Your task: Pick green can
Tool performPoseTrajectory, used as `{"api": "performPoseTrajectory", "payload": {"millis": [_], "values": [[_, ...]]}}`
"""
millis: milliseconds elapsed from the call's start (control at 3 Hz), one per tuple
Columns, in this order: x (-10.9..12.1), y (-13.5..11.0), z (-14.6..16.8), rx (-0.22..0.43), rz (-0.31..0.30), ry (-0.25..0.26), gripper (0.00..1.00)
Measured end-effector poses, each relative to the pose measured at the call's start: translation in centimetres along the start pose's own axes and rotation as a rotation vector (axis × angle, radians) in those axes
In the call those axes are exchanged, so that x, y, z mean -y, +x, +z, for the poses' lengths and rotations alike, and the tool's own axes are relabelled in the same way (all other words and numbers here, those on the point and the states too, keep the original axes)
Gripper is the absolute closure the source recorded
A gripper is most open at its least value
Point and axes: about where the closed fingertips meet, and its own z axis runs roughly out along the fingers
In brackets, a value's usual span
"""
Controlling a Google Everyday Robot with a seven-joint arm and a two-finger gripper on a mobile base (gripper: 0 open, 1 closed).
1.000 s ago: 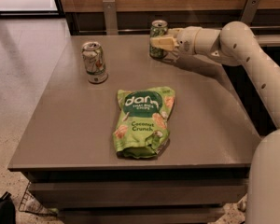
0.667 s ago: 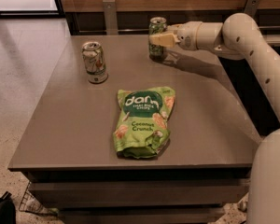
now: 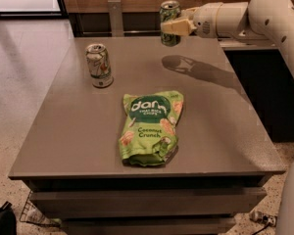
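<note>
One slim dark-green metal can (image 3: 169,13), clamped in the pale two-finger tool (image 3: 175,27), has risen clear of the flat grey surface (image 3: 220,131); the pick looks essentially done.

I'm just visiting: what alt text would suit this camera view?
A robot arm's gripper holds a green can above the far side of a grey table. A whitish can stands at the left, and a green snack bag lies mid-table.
</note>
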Motion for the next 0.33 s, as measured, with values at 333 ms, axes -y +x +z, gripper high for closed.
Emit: {"api": "performPoseTrajectory", "payload": {"millis": [333], "values": [[-0.29,-1.43,-0.87,0.014,-0.031,0.002,1.0]]}}
